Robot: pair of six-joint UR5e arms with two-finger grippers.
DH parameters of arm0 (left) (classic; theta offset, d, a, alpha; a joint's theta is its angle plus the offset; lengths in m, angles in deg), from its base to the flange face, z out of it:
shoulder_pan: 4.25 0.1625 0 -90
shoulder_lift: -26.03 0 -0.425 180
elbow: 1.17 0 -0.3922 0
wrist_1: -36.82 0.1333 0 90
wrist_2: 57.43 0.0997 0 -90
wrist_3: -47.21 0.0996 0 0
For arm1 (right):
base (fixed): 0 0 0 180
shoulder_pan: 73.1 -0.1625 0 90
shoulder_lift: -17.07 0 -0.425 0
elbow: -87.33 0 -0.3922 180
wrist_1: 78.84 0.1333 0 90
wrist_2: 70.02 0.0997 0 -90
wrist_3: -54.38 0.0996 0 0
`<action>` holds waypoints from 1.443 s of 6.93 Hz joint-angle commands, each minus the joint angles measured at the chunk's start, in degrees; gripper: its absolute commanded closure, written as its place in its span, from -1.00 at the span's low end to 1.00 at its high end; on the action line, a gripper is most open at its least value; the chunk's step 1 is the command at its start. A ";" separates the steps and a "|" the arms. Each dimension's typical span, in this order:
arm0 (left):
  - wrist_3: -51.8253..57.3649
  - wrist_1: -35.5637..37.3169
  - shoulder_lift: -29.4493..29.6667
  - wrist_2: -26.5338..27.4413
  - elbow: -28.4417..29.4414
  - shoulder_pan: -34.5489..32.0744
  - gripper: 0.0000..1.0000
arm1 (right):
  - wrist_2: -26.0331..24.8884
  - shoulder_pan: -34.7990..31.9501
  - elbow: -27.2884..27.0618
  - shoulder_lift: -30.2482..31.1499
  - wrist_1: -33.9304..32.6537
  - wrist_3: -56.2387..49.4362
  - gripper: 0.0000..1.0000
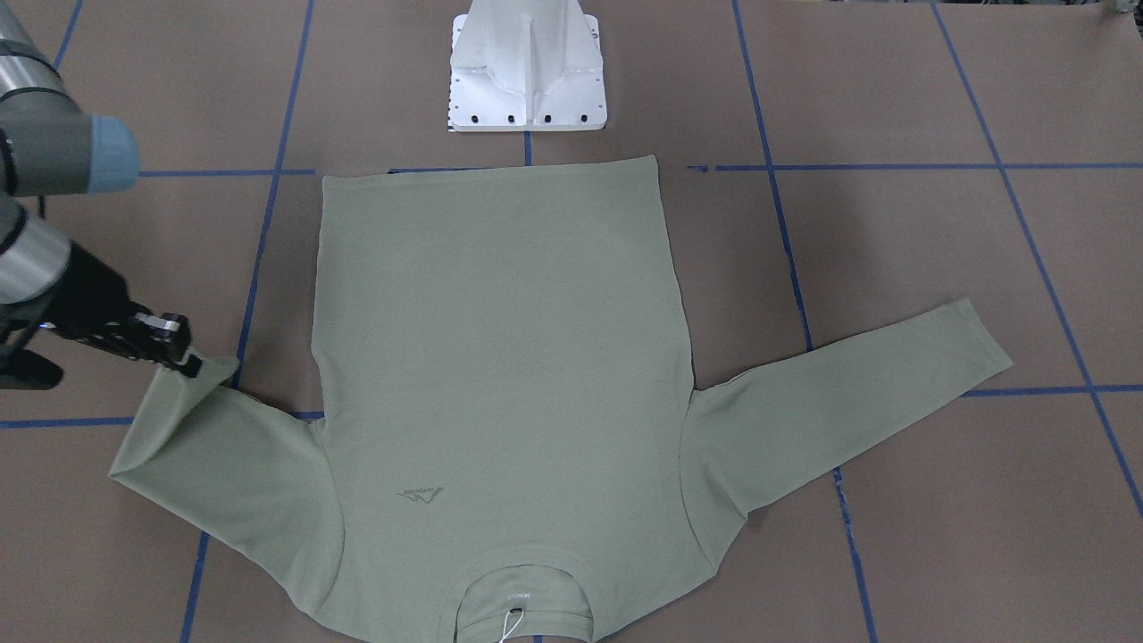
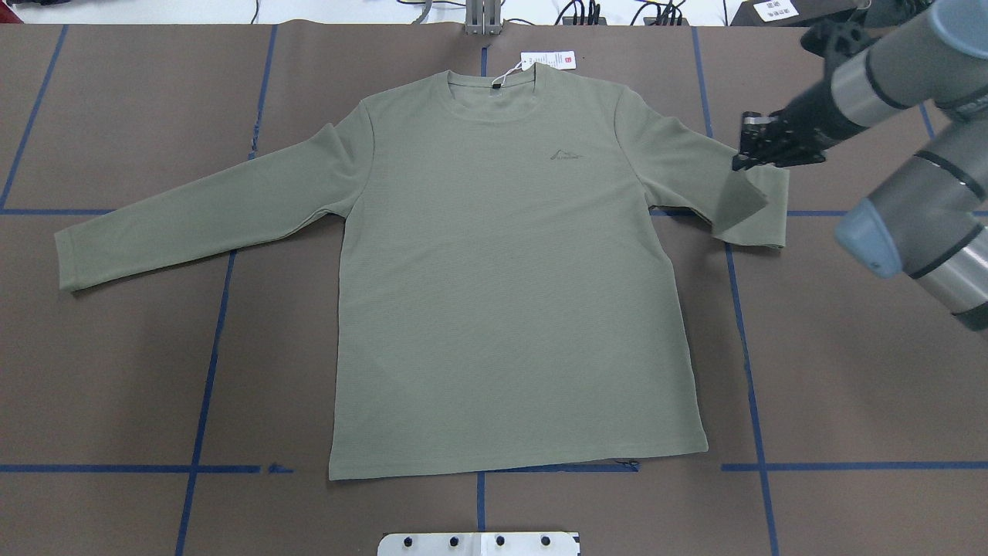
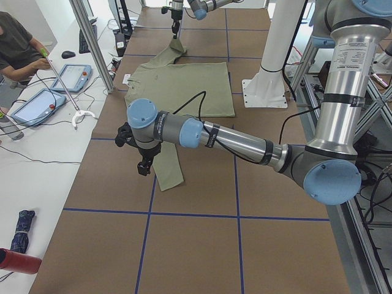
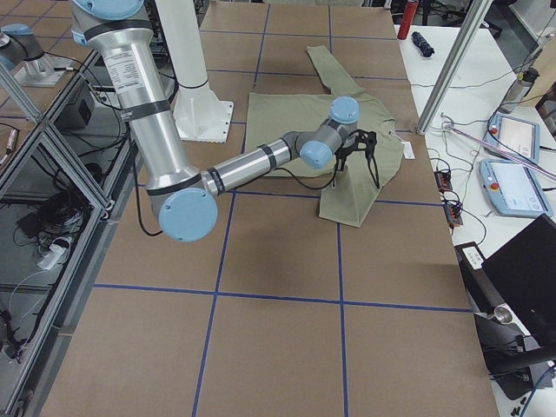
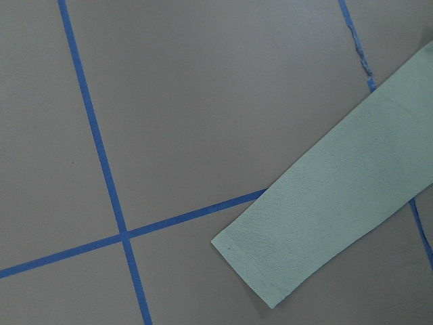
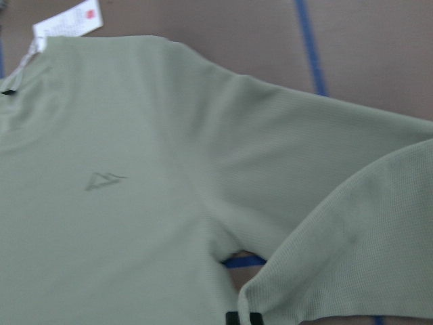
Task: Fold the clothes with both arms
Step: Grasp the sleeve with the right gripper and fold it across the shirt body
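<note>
The sage-green shirt (image 2: 509,270) lies flat, front up, with its neck and white hang tag (image 2: 548,60) at the far edge. My right gripper (image 2: 742,161) is shut on the cuff of the sleeve on my right. It holds the cuff a little above the table, so the sleeve (image 2: 745,205) is doubled back on itself. The same grip shows in the front view (image 1: 189,364). The other sleeve (image 2: 193,208) lies stretched out flat. My left gripper (image 3: 144,166) hovers high beside that sleeve's cuff (image 5: 270,257). I cannot tell whether it is open or shut.
The white base plate (image 2: 478,544) sits at the near edge, just past the shirt's hem. Blue tape lines (image 2: 208,371) grid the brown table. An operator (image 3: 18,49) with tablets sits at a side table beyond the far edge. A slanted metal post (image 3: 92,43) stands there.
</note>
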 commanded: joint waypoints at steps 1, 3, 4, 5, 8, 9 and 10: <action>0.00 -0.12 -0.03 -0.03 0.47 0.00 -1.00 | -9.62 8.11 8.00 -22.08 -9.91 12.30 1.00; 0.00 -0.12 -0.03 0.05 0.64 0.00 -1.00 | -20.61 17.25 28.99 -38.67 -3.20 14.74 1.00; 0.00 -0.03 -0.03 -0.03 0.38 0.00 -1.00 | -22.65 18.42 32.29 -39.15 1.10 14.74 1.00; -0.09 0.06 -0.12 -0.29 0.21 0.00 -1.00 | -25.46 19.91 36.85 -42.29 2.62 14.74 1.00; -0.09 0.06 -0.03 -1.26 0.46 0.09 -1.00 | -30.13 22.56 45.33 -47.77 6.68 15.10 -0.31; 0.00 -0.12 0.06 -1.26 0.56 0.26 -1.00 | -31.97 22.91 45.51 -47.95 6.68 15.18 -0.98; -0.52 -0.21 0.23 -1.52 0.56 1.48 -1.00 | -32.34 23.26 45.51 -48.47 6.68 15.18 -0.99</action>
